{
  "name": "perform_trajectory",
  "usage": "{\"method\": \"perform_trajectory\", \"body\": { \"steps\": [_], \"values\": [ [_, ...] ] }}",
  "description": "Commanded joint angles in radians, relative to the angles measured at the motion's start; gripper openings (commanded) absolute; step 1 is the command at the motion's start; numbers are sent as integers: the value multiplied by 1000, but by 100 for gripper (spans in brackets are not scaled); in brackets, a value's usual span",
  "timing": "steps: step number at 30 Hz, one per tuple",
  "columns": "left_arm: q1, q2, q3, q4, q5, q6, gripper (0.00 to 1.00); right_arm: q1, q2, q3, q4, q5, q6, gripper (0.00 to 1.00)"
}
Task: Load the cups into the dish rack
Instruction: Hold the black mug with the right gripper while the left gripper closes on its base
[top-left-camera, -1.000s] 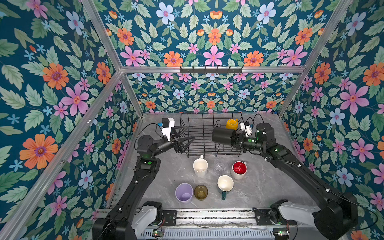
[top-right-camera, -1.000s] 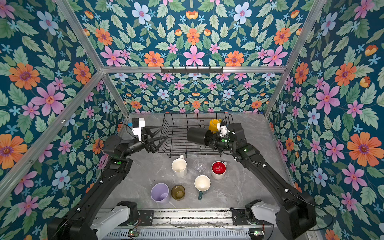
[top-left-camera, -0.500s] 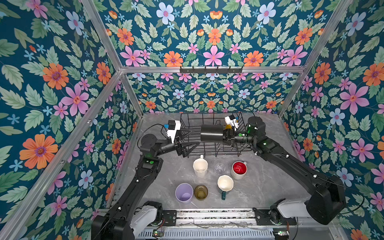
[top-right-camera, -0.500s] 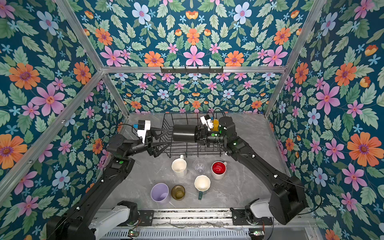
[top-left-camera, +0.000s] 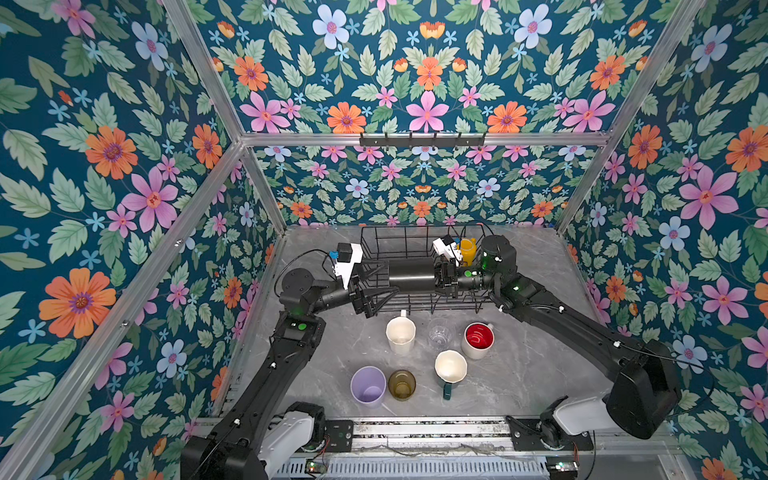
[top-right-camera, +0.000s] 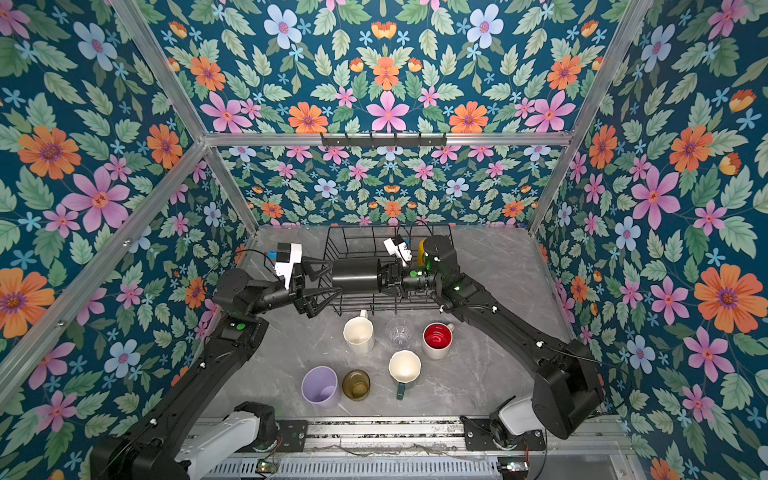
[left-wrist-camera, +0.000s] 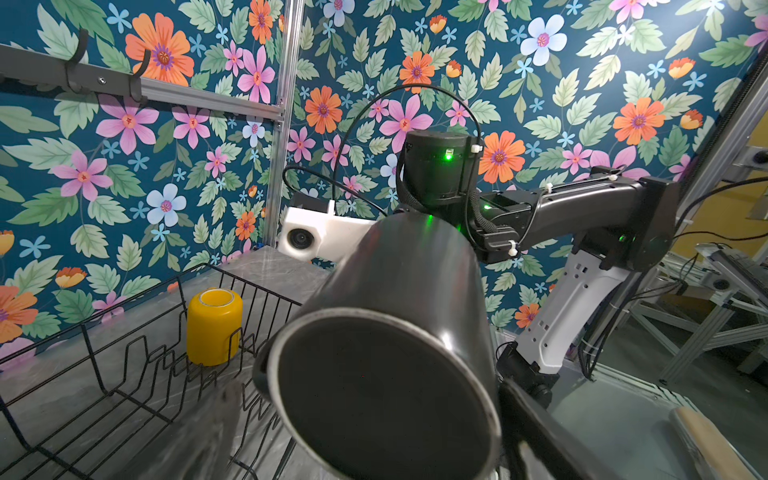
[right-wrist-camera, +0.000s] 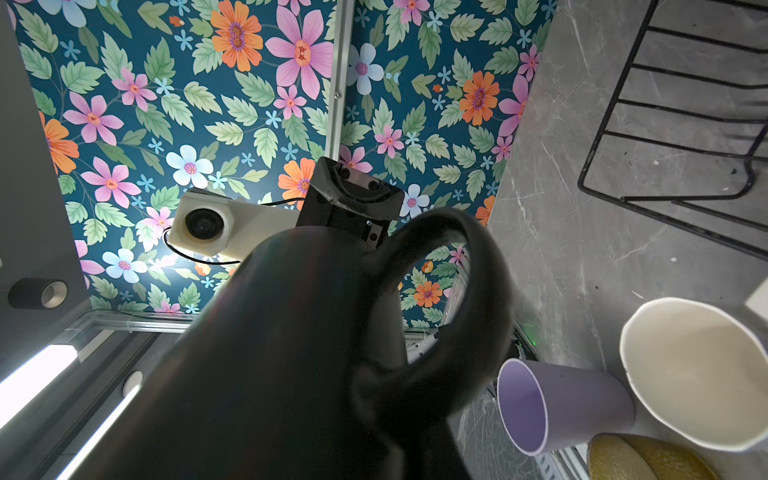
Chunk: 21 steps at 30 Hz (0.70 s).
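Note:
My right gripper (top-left-camera: 441, 276) (top-right-camera: 384, 276) is shut on the rim end of a black mug (top-left-camera: 411, 272) (top-right-camera: 353, 274), held on its side above the black wire dish rack (top-left-camera: 419, 241) (top-right-camera: 361, 241). The mug's base (left-wrist-camera: 386, 395) faces my left gripper (top-left-camera: 380, 286) (top-right-camera: 326, 282), which is open, its fingertips on either side of that end; contact cannot be told. In the right wrist view the mug (right-wrist-camera: 291, 353) hides the fingers. A yellow mug (top-left-camera: 467, 249) (left-wrist-camera: 214, 328) stands upside down in the rack (left-wrist-camera: 124, 374).
On the table in front of the rack stand a tall white mug (top-left-camera: 401, 334), a clear glass (top-left-camera: 440, 332), a red-inside mug (top-left-camera: 478, 340), a green-and-white mug (top-left-camera: 451, 368), a lilac tumbler (top-left-camera: 368, 384) and an olive glass (top-left-camera: 402, 384).
The right arm has carried the black mug leftward over the rack. The left gripper has moved only a little to the right; the mug's base has come to it.

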Motion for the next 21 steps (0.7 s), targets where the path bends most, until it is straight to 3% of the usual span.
{"method": "perform_trajectory", "body": {
  "steps": [1,21],
  "values": [
    [0,-1,8,1,6,13,97,9,-14,-8,102,-47,-2,0],
    [-10,-12,0,1,39,12,97,106,67,59,164,-115,3,0]
  ]
}}
